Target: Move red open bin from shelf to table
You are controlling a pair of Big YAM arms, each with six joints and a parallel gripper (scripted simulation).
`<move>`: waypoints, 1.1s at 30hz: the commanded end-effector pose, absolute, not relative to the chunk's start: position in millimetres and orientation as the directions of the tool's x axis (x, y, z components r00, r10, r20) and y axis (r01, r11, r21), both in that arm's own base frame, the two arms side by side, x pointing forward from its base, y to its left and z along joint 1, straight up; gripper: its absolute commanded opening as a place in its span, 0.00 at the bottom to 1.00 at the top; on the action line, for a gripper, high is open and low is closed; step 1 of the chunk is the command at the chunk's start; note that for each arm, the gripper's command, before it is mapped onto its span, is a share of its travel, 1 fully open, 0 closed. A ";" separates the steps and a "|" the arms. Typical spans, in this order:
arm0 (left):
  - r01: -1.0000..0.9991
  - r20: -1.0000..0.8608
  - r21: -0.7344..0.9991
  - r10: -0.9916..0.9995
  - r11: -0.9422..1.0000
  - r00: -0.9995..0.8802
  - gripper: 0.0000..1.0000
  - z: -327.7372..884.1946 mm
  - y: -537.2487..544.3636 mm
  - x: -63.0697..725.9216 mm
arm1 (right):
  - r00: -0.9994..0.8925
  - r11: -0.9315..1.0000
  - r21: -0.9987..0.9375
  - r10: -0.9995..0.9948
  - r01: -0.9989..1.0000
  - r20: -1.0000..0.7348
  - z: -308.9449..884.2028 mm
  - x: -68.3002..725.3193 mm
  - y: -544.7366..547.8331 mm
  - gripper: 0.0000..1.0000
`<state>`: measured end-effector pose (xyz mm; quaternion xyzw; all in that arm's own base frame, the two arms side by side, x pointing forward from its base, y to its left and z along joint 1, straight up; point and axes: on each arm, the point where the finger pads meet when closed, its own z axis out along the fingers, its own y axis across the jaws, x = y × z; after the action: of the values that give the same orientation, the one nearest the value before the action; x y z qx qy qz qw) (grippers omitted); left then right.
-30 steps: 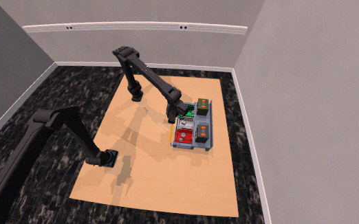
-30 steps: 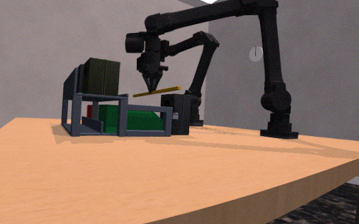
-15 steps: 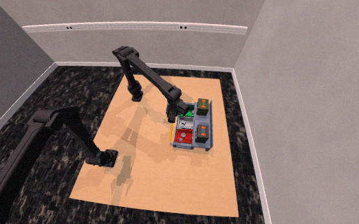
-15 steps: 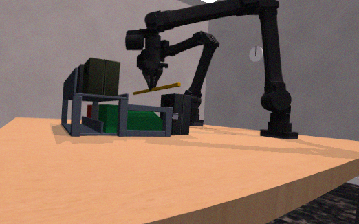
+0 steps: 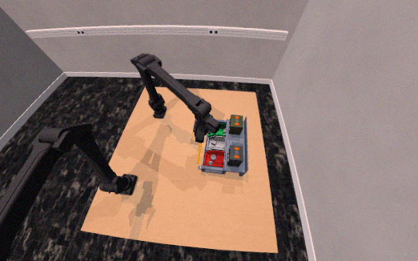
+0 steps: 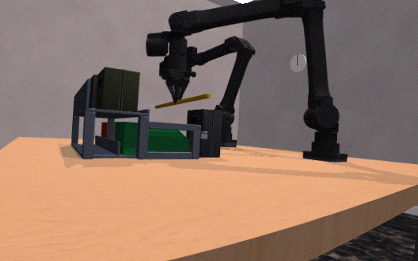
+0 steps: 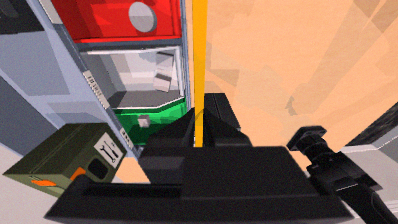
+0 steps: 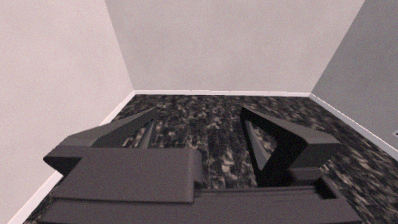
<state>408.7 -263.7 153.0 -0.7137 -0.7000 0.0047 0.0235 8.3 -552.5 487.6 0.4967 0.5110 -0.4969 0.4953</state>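
Yellow bar (image 5: 199, 154) (image 6: 195, 98) (image 7: 199, 50), one: aloft, tilted in the exterior view. Olive box (image 5: 236, 125) (image 6: 119, 90) (image 7: 65, 155), one: orange-marked, far, in the top view. Grey box (image 5: 235, 155), one: orange-marked, nearer. Black box (image 6: 213, 134), one: on the table. Clock (image 6: 298, 62), one: round, wall-hung, right in the exterior view. White rail (image 5: 150, 30), one: far wall.
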 end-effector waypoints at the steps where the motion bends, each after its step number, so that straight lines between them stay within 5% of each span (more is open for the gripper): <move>1: 0.997 -0.045 0.072 0.998 -0.031 0.034 0.00 214.3 -282.1 430.1 | 0.000 0.006 0.000 0.000 1.000 -1.000 500.5 2.7 -544.9 1.00; 33: 0.997 -0.045 0.072 0.998 -0.031 0.034 0.00 218.7 -281.9 429.8 | 0.000 0.006 0.000 0.000 1.000 -1.000 500.5 2.7 -544.9 1.00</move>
<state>408.8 -263.7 157.8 -0.7137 -0.7000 0.0048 0.0242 8.3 -552.5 487.6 0.4967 0.5110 -0.4969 0.4953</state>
